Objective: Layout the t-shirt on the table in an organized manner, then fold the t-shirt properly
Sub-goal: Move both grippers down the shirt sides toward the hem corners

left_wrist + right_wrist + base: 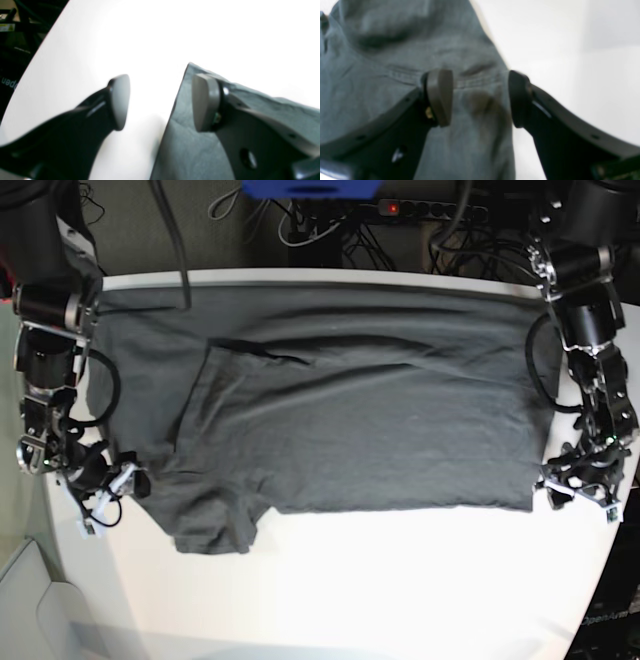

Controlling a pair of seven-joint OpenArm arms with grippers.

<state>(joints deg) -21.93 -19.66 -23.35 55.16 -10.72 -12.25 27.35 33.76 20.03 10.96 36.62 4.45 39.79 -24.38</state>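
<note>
In the left wrist view the left gripper (160,102) stands with its jaws apart and nothing between them: one pad hangs over bare table (150,37), the other over the shirt (190,150), so the cloth's straight edge runs up between the two pads to a sharp corner just above the right-hand one. Past that corner the white top lies open and bright up to its curved left edge, beyond which dark clutter shows. In the right wrist view the right gripper (480,97) is likewise spread, gripping nothing; its left pad sits above the shirt (395,62) by a stitched hem, its right pad at the cloth's edge, where grey gives way to the white table (570,62), which is bare all the way to the right. The picture is blurred, so whether a pad touches the cloth cannot be told. In the base view the shirt (340,410) lies spread wide over the far half of the table (380,580), reaching its far edge, wrinkled, with a sleeve jutting toward the near left. The left gripper (580,492) sits at the shirt's near right corner, the right gripper (108,485) beside the sleeve on the left. The near half of the table is open white surface.
</note>
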